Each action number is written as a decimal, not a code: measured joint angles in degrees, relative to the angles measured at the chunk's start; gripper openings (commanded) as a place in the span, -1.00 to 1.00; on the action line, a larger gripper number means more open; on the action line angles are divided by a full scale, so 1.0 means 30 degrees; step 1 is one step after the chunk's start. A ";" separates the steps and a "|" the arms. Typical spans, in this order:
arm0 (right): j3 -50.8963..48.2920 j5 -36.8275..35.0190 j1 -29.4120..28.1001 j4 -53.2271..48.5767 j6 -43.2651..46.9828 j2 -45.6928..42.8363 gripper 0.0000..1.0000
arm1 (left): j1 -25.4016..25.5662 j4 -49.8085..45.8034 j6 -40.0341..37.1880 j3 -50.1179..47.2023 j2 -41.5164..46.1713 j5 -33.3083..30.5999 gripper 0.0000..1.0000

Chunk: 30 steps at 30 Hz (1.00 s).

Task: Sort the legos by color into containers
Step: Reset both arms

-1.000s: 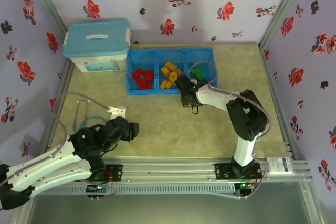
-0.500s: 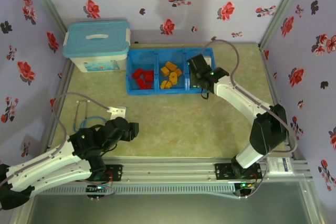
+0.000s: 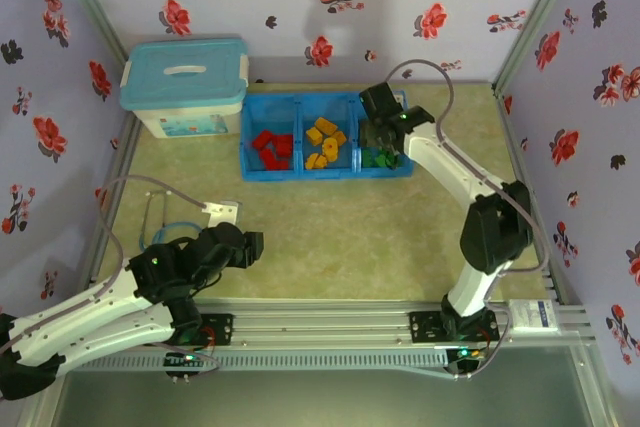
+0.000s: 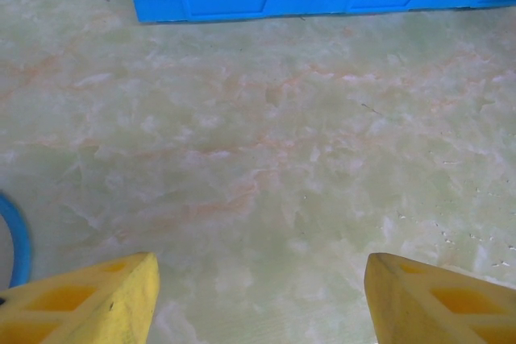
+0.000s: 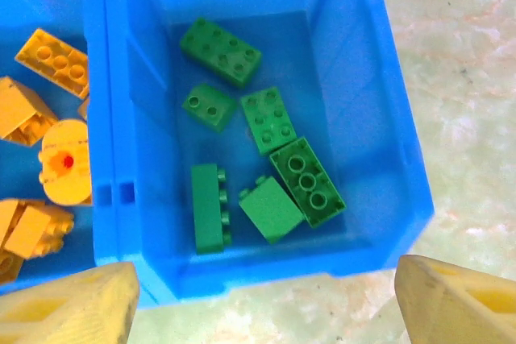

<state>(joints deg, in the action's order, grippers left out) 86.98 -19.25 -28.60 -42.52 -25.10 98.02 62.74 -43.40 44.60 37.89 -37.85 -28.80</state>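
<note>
Our left gripper [image 4: 258, 300] sits well above the table [image 4: 266, 159], fingers part-open and empty, likely parked out of the way. In the blue tray [image 3: 300, 174] we've got red legos [image 3: 271, 147] left, yellow-orange ones [image 3: 325, 145] middle, green ones [image 5: 270, 121] right. Our right gripper [image 5: 266, 296] hovers over the greens, spread wide, holding nothing, so sorting looks finished.

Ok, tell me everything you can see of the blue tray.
The blue tray is a low rectangle of glossy-looking plastic, split by dividers into three side-by-side compartments. It sits flat on the table toward its far edge. Its left compartment holds red bricks, the middle yellow bricks, the right six green bricks.
</note>
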 measured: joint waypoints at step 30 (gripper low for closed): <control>-1.7041 -0.4911 -0.0051 0.6732 0.1916 -2.0057 0.99 | -0.1333 0.6033 -0.8561 -0.1574 -0.0969 -1.0229 0.95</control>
<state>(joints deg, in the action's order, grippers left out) 35.86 -33.98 -28.75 -22.33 -19.35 37.85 58.74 -25.30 18.92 33.17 -40.75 -59.48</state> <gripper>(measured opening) 0.992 0.962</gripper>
